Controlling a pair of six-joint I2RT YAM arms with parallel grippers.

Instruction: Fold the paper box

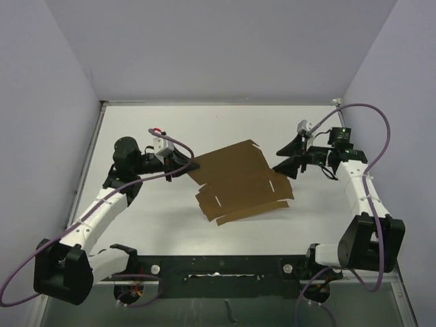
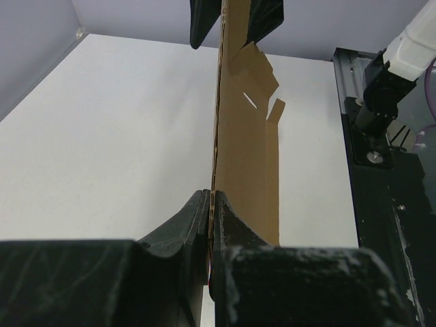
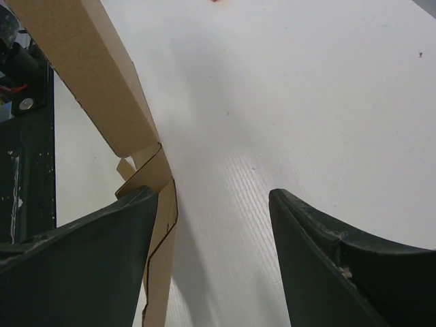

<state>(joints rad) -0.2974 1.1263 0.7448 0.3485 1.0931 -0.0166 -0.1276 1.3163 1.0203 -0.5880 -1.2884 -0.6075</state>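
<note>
Two grippers flank the flat brown die-cut cardboard paper box (image 1: 242, 180) above the white table (image 1: 225, 129), its long axis running between them. The left gripper (image 1: 182, 163) is clamped on its left corner, while the right gripper (image 1: 286, 158) is spread wide, with the box's right edge at its jaws.

No legible text, label, brand, number or sign in any view. Checked the paper box (image 1: 242, 182): plain brown, unprinted on the faces showing.

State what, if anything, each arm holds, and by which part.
Left fingers pinch the paper box by its left edge; right fingers, open, hold nothing.
</note>
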